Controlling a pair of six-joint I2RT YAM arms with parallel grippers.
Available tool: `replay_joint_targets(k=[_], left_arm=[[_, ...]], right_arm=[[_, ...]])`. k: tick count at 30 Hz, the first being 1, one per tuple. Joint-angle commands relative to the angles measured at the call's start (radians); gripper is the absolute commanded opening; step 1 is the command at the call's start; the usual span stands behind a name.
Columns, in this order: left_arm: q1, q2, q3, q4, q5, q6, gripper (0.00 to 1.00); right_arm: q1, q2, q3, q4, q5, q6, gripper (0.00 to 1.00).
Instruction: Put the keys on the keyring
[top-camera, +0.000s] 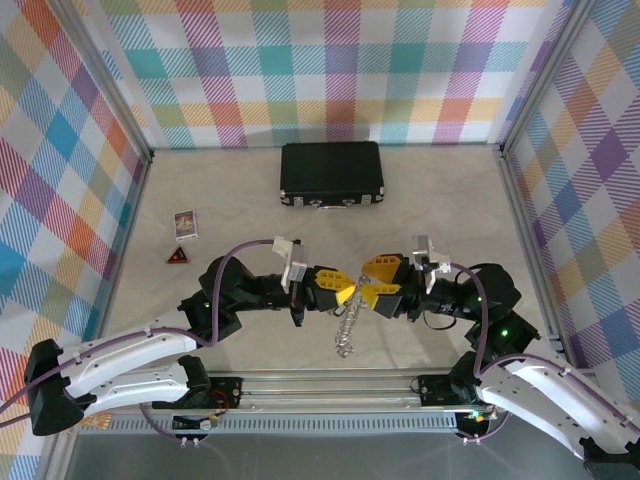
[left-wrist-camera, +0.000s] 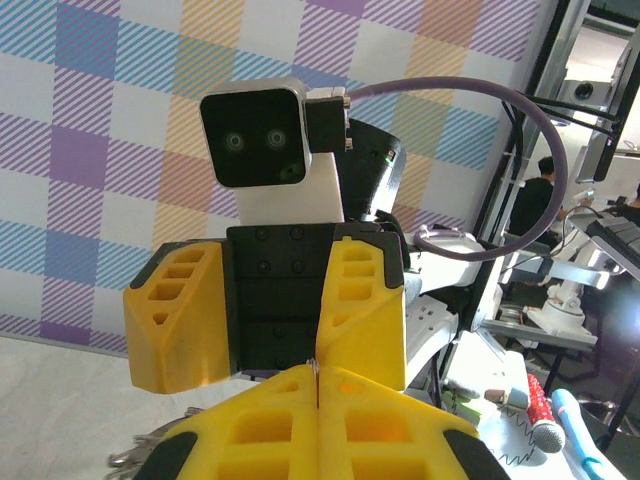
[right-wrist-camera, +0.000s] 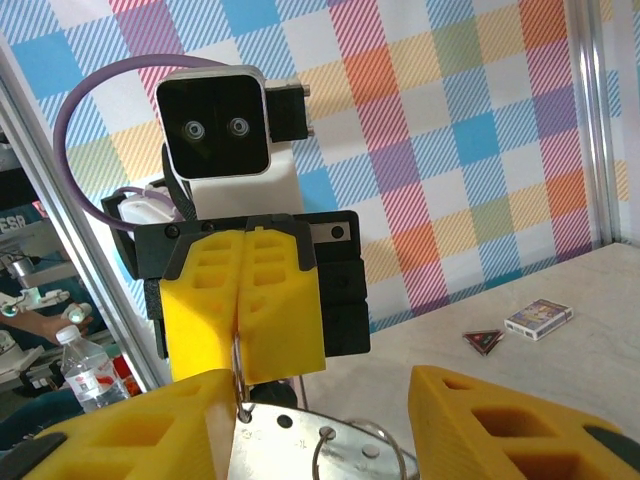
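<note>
I'm pinching the keys (top-camera: 346, 335) by their top in the left claw (top-camera: 347, 292); they're dangling vertically, just inside the spread right claw (top-camera: 363, 285).

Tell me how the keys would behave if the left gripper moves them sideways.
The keys hang as a limp chain from the shut left gripper, so they would probably sway and flop rather than hold shape. They look like bunched metal, so likely heavy for their size. Pinched at one thin point, they may swivel or slip.
</note>
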Motion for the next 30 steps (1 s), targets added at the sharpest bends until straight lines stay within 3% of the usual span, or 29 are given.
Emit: replay_joint_targets(k=[1,6,13,21,30], left_arm=[[-0.003,-0.027,0.007,0.079,0.020,-0.006,0.00],[-0.002,-0.025,0.007,0.079,0.009,-0.006,0.00],[-0.002,-0.022,0.006,0.075,0.003,-0.004,0.00],[-0.002,-0.017,0.004,0.031,-0.021,0.021,0.00],[-0.002,-0.064,0.035,-0.218,-0.088,0.122,0.03]], right_arm=[[-0.002,0.013,-0.006,0.044,-0.020,0.016,0.45],[-0.002,0.043,-0.006,0.067,-0.106,0.022,0.36],[-0.002,0.061,-0.004,0.069,-0.137,0.017,0.22],[-0.002,0.069,0.004,0.050,-0.148,-0.008,0.00],[-0.002,0.048,0.051,-0.119,-0.084,-0.102,0.00]])
